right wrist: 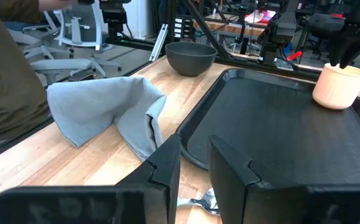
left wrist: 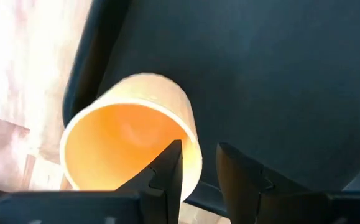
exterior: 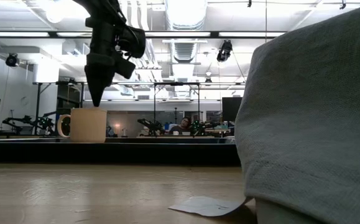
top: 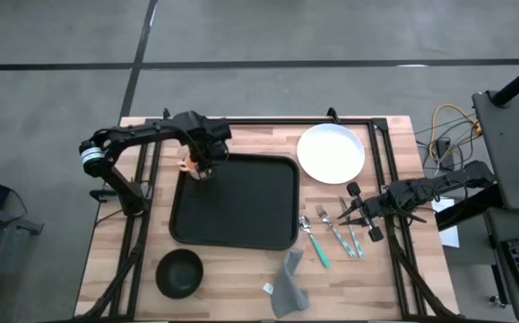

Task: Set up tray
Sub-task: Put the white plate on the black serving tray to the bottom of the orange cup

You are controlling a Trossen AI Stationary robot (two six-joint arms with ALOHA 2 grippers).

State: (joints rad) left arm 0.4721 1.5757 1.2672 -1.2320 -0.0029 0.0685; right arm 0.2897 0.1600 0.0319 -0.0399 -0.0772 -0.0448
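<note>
The black tray (top: 234,202) lies mid-table. A cream mug (top: 190,166) stands upright on its base in the tray's far left corner; it also shows in the low view (exterior: 87,124) and the right wrist view (right wrist: 340,86). My left gripper (left wrist: 198,162) is open above the mug, pointing down, with both fingertips just above its rim. My right gripper (top: 359,215) is open and empty, low over the table to the right of the tray, beside the cutlery (top: 335,231). My left gripper is just above the mug's rim, its fingertips not down around the wall. The mug stands on the tray.
A white plate (top: 331,152) lies at the far right. A black bowl (top: 179,273) sits at the near left. A grey cloth (top: 286,283) lies near the front edge. A teal-handled spoon (top: 313,240), fork and knife lie right of the tray.
</note>
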